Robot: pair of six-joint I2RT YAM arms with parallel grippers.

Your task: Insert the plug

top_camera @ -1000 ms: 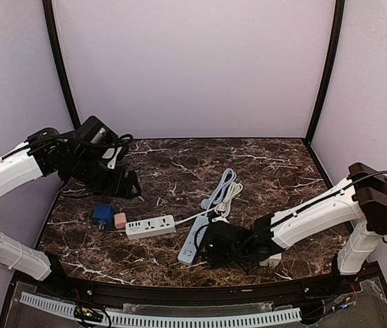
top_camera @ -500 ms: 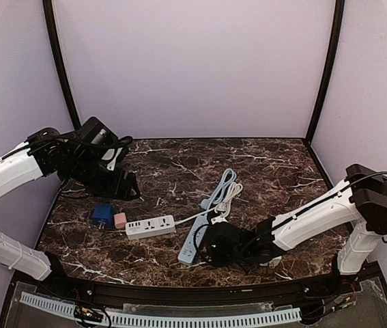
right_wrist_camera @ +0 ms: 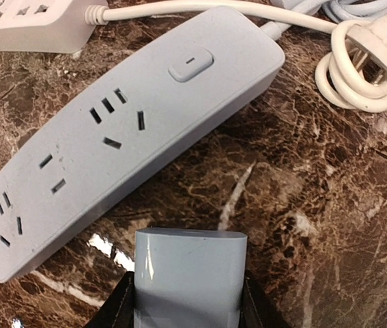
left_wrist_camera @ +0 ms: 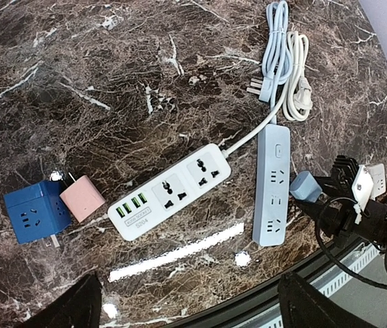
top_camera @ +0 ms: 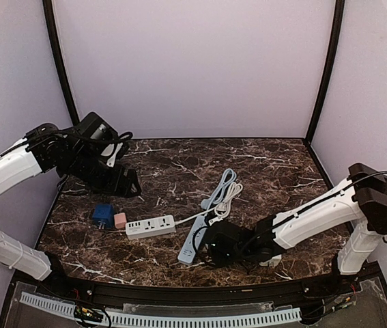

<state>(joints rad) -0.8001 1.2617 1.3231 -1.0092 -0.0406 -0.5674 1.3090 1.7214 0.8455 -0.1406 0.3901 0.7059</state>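
A light blue plug adapter [right_wrist_camera: 190, 277] is clamped between my right gripper's fingers; it also shows in the left wrist view [left_wrist_camera: 305, 186]. My right gripper [top_camera: 210, 247] holds it low over the table, just right of the blue-grey power strip [top_camera: 192, 244], whose sockets face up [right_wrist_camera: 125, 130]. The plug is beside the strip, apart from it and not over a socket. My left gripper [top_camera: 128, 183] hovers open and empty high over the left of the table, its fingers spread wide at the lower corners of its wrist view [left_wrist_camera: 186, 311].
A white power strip [top_camera: 150, 225] lies left of the blue-grey one, with a pink adapter [top_camera: 119, 220] and a blue cube socket [top_camera: 102, 214] at its left end. Coiled cables [top_camera: 224, 191] lie behind. A white adapter [top_camera: 270, 260] sits under the right arm.
My right gripper has shifted slightly with the plug near the blue-grey strip. The left arm has barely moved.
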